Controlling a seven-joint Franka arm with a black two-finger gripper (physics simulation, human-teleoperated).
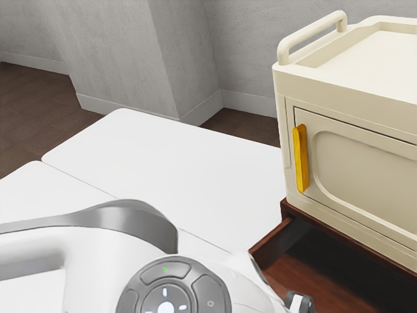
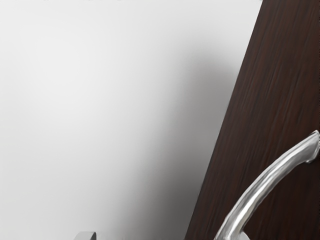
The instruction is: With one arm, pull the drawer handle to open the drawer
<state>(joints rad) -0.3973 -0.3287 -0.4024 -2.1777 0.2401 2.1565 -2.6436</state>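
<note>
Apparently late in the pull, with drawer (image 1: 277, 242) open at lower right; cannot tell claw (image 1: 300, 303) spread from closed on handle (image 2: 270, 176); next requiring steady outward travel.

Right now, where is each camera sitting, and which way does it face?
Exterior view: beside my arm, angled down across the white tabletop toward the cream cabinet; the arm's round button panel shows too.
Wrist view: at my arm's end, facing a dark wood panel, a curved metal handle and a pale surface; a small pale piece may be part of me.
Shared: both show something white and flat beside dark wood, probably the same furniture.
</note>
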